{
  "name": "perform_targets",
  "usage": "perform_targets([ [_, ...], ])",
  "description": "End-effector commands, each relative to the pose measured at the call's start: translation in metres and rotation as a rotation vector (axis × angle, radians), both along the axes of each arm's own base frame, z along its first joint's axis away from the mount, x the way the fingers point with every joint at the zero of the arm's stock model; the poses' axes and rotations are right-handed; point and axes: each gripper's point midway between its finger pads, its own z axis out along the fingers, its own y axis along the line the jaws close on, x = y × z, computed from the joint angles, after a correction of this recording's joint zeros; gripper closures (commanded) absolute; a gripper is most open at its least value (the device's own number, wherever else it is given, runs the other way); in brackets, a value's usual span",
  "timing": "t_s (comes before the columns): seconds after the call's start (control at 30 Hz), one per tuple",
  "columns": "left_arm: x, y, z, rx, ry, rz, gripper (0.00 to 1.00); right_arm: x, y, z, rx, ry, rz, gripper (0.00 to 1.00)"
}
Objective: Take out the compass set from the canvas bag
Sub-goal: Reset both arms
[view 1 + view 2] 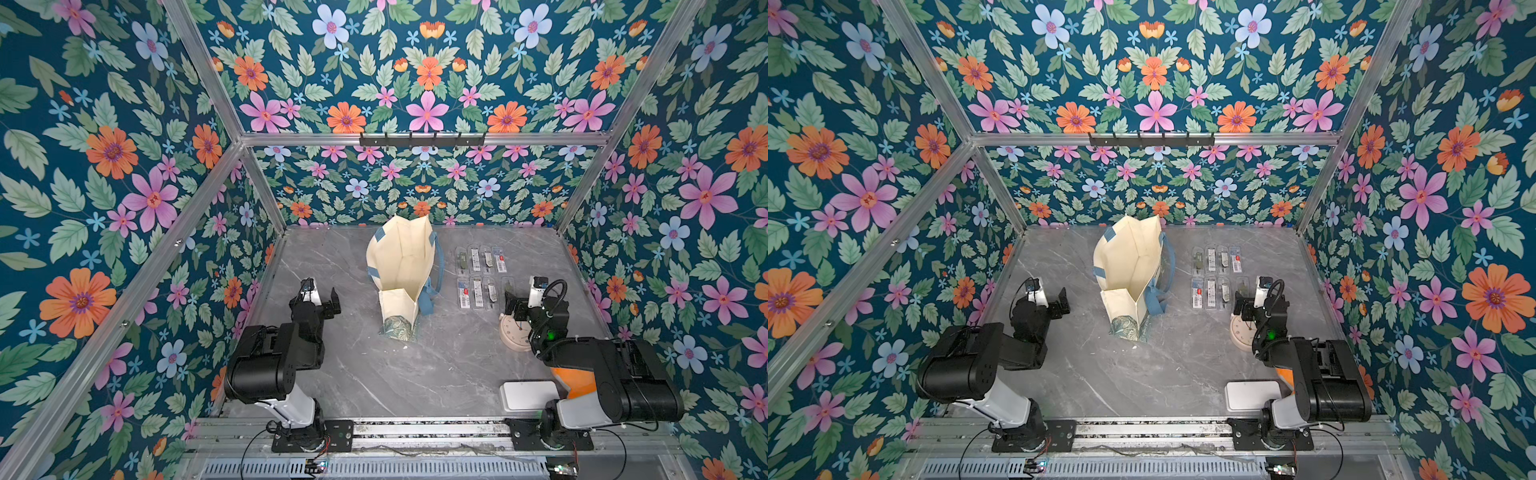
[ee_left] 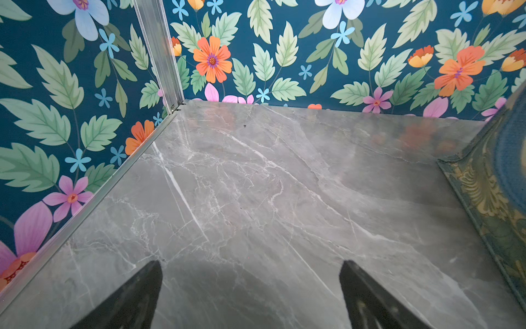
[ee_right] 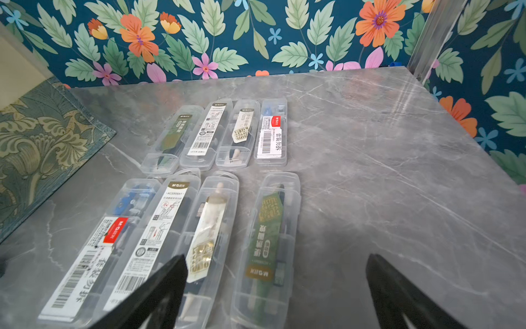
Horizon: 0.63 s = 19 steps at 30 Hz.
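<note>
The cream canvas bag (image 1: 399, 266) (image 1: 1129, 266) stands mid-table with its mouth gaping upward; only bare cream cloth shows inside it. Its green paisley base appears in both wrist views (image 2: 489, 199) (image 3: 42, 148). Several compass sets (image 1: 482, 270) (image 1: 1217, 272) in clear plastic cases lie in two rows on the table right of the bag. My right gripper (image 1: 521, 301) (image 3: 277, 257) is open just above the near row, over the green-labelled case (image 3: 267, 239). My left gripper (image 1: 322, 301) (image 2: 252, 266) is open and empty over bare table left of the bag.
A cream alarm clock (image 1: 513, 332) lies under the right arm. A white flat box (image 1: 530, 395) and an orange object (image 1: 575, 380) sit at the front right. The floral walls and metal frame enclose the grey marble table (image 1: 374, 374). A black hook rack (image 1: 422, 139) hangs on the back wall.
</note>
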Motion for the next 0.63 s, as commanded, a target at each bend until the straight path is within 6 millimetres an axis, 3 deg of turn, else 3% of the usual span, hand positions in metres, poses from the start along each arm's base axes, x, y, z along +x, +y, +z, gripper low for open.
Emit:
perform_targets([
  [0.0, 0.0019, -0.0007, 0.0104, 0.002, -0.041, -0.003, 0.0, 0.002, 0.0023, 0.0044, 0.006, -0.015, 0.014, 0.01],
  [0.47, 0.0023, -0.0004, 0.011, 0.004, -0.043, -0.002, 0.0, 0.0012, 0.0017, 0.0046, 0.003, -0.02, 0.009, 0.01],
  [0.6, 0.0019, -0.0006, 0.0104, 0.002, -0.041, -0.003, 0.0, 0.0006, -0.0066, 0.0048, 0.008, -0.024, -0.038, 0.01],
])
